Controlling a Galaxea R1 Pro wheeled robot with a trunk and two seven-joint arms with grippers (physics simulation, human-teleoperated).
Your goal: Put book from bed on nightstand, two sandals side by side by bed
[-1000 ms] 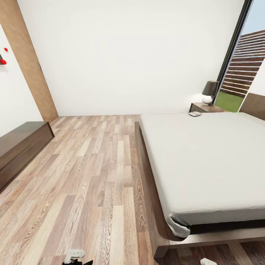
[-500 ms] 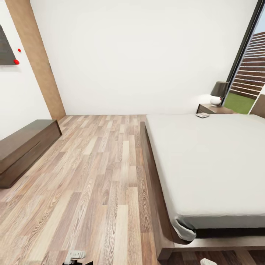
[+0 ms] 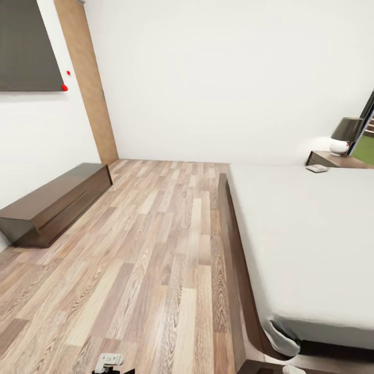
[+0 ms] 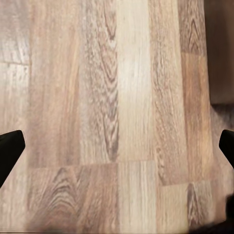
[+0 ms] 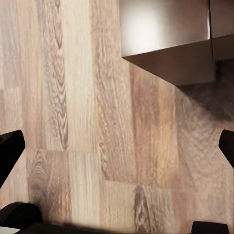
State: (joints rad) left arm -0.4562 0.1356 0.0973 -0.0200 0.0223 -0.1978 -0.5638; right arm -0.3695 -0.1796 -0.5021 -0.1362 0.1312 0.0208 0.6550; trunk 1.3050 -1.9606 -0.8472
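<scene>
The bed, a pale-grey mattress on a dark-brown frame, takes up the right side of the head view. At its far end stands a nightstand carrying a lamp, and the book, a small flat pale object, lies on the bed's far edge in front of it. The sandals are out of view. In the left wrist view my left gripper is open over bare wood-plank floor, its black fingertips far apart. My right gripper is also open above the floor, close to a dark-brown glossy corner of furniture.
A long low dark-brown cabinet runs along the left wall, under a dark panel. A light-brown wooden strip stands in the far left corner. Plank floor stretches between cabinet and bed.
The whole head view has swung to the left, so the bed and nightstand sit further right in the picture and more of the left wall shows. Nothing in the room has moved.
</scene>
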